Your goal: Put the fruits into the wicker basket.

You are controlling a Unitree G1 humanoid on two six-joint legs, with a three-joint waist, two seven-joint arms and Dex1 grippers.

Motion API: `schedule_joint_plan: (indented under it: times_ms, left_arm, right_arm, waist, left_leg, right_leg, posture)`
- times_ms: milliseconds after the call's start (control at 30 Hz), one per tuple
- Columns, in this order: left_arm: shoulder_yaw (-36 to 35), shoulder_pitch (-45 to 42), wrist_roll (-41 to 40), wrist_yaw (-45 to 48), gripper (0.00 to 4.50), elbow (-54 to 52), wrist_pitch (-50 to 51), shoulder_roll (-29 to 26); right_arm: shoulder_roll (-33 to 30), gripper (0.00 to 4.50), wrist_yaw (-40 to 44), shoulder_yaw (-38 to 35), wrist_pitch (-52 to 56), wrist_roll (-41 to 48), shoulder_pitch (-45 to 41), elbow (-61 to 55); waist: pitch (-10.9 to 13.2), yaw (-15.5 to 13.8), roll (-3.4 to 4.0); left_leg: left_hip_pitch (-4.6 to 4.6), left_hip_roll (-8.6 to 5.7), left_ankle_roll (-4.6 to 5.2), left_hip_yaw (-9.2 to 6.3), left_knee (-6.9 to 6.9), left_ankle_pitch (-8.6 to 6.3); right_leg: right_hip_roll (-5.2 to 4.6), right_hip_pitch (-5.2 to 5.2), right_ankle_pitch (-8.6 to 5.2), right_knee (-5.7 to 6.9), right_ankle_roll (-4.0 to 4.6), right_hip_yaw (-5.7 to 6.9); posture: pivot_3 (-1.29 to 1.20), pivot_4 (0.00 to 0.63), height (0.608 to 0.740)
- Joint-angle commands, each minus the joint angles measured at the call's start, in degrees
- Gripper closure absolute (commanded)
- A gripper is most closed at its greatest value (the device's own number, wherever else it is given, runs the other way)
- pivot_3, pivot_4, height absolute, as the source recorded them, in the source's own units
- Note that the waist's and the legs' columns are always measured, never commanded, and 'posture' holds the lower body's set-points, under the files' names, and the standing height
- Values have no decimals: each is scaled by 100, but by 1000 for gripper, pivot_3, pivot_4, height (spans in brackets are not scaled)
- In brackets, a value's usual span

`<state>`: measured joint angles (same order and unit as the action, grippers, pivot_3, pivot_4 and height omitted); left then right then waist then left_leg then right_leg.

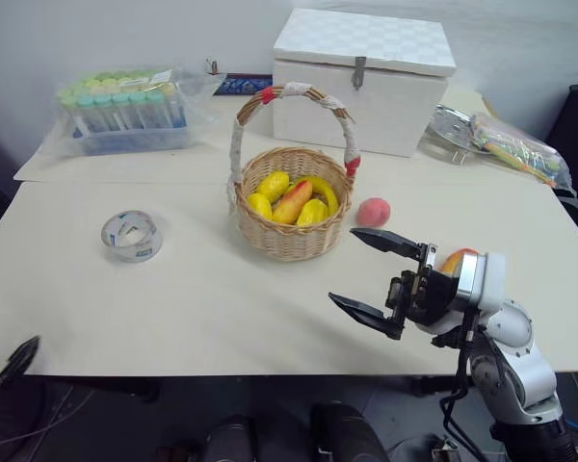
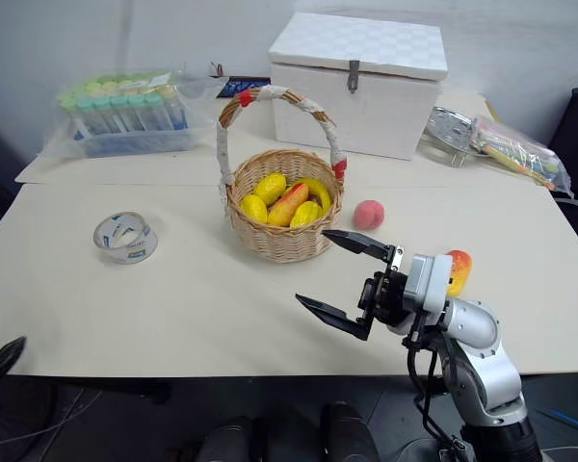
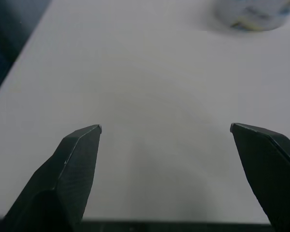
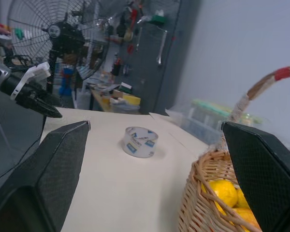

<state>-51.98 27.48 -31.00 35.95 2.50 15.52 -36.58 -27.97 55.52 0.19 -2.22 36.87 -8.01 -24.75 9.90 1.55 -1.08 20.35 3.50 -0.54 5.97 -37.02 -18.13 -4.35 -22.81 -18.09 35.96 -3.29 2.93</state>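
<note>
Cream tabletop [image 1: 202, 318] stretches in front of you, with a white lidded box [image 1: 361, 82] and a bag of capped tubes [image 1: 125, 111] at its far side and a roll of clear tape [image 1: 132, 236] out toward your left. Your right claw [image 1: 371, 284] hangs above the near part of the table with its two black fingers spread wide and nothing between them, pointing across toward the left. The wicker basket [image 1: 291, 236] sits just beyond it and slightly to its left, already holding several yellow fruits. The peach [image 1: 373, 212] lies on the table just past the upper finger, close beside the basket's right wall but not touching it as far as you can see. The mango [image 2: 457, 269] lies behind the claw, near its wrist, partly hidden by the arm. Your left claw [image 3: 166, 130] is also spread and empty, hovering over bare table with the tape roll ahead of it. Expect the peach to be light, round and ready to roll, perhaps soft-skinned, so close across its widest middle with gentle pressure. The mango looks heavier and smooth; a grip across its short width near the middle should hold better than one at the tapered ends. Mind the tall wrapped handle [image 1: 294, 96] when you carry either fruit over the rim.
</note>
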Motion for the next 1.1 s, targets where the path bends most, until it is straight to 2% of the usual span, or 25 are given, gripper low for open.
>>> schedule_joint_plan:
  times_ms: [33,100,200,300,367,500,600,667,733,967,1067,1100]
  left_arm:
    - [-72,-59,-65,152,18,-213,44,-251]
    - [215,-138,-176,638,18,-627,110,-556]
    - [696,-511,222,929,18,-640,86,-1294]
    - [1595,-1598,597,1026,18,-271,338,-2199]
    - [2270,-2471,658,1075,18,-21,829,-2575]
    - [3772,-4398,1403,1317,18,1072,886,-2791]
    - [4453,-5135,1727,1706,18,1651,855,-2711]
    - [4787,-5469,1936,1872,394,1969,804,-2633]
    - [5084,-5707,2100,2138,840,2239,787,-2570]
    - [5266,-6063,2225,2434,3042,2523,861,-2303]
    - [4409,-5751,1973,1854,4049,2535,915,-2351]
    - [4092,-5617,1917,1613,4240,2561,940,-2388]
  right_arm:
    - [64,0,44,-96,-54,56,-96,17]
    - [87,0,124,-65,-186,-83,-47,121]
    - [106,0,148,-61,-203,-171,-6,212]
    - [148,0,141,-43,-233,-270,7,330]
    - [190,0,124,-20,-281,-365,34,391]
    - [334,0,12,-4,-424,-562,92,465]
    - [397,0,-64,-23,-489,-644,136,444]
    - [417,0,-104,-33,-525,-681,172,429]
    - [425,0,-132,-27,-567,-712,224,404]
    - [455,0,-219,3,-654,-769,286,386]
    - [480,0,-232,4,-672,-751,273,387]
    - [486,0,-231,2,-676,-741,268,393]
  waist:
    - [-7,-12,-12]
    - [-17,-15,-27]
    - [-21,-12,-33]
    - [-20,9,-30]
    - [-17,22,-15]
    - [-13,62,-8]
    - [-13,89,-9]
    - [-13,84,-14]
    - [-11,71,-20]
    - [-10,1,-34]
    - [-11,21,-35]
    - [-11,41,-36]
  left_leg:
    - [1,-1,-1,-3,0,-1]
    - [7,-1,-5,-11,2,-3]
    - [12,0,-41,-19,4,-16]
    - [14,0,-45,-19,5,-12]
    - [15,0,-45,-11,13,-10]
    - [22,-1,-20,28,41,9]
    - [57,14,-54,75,17,29]
    - [97,19,-56,93,-13,25]
    - [99,18,-54,116,-25,24]
    - [90,25,-39,134,-76,15]
    - [91,28,-41,132,-81,16]
    - [91,30,-42,134,-82,16]
  right_leg:
    - [-3,0,-1,-1,1,3]
    - [-8,-3,-6,-2,11,11]
    - [-15,-5,-12,0,21,21]
    - [-15,-6,-15,2,27,22]
    - [-16,-10,-12,3,22,22]
    - [-12,-51,-9,16,16,20]
    - [13,-110,-8,82,15,17]
    - [27,-154,-9,105,15,15]
    - [33,-166,-6,111,9,17]
    - [56,-166,0,122,-2,-2]
    - [40,-167,0,133,-2,-20]
    - [40,-169,-1,140,-1,-25]
  posture:
    - [0,150,740]
    - [0,150,740]
    - [0,150,740]
    - [0,150,740]
    - [0,150,740]
    - [0,150,740]
    - [0,150,740]
    - [0,150,740]
    - [0,150,740]
    - [0,150,740]
    - [0,150,740]
    - [0,150,740]
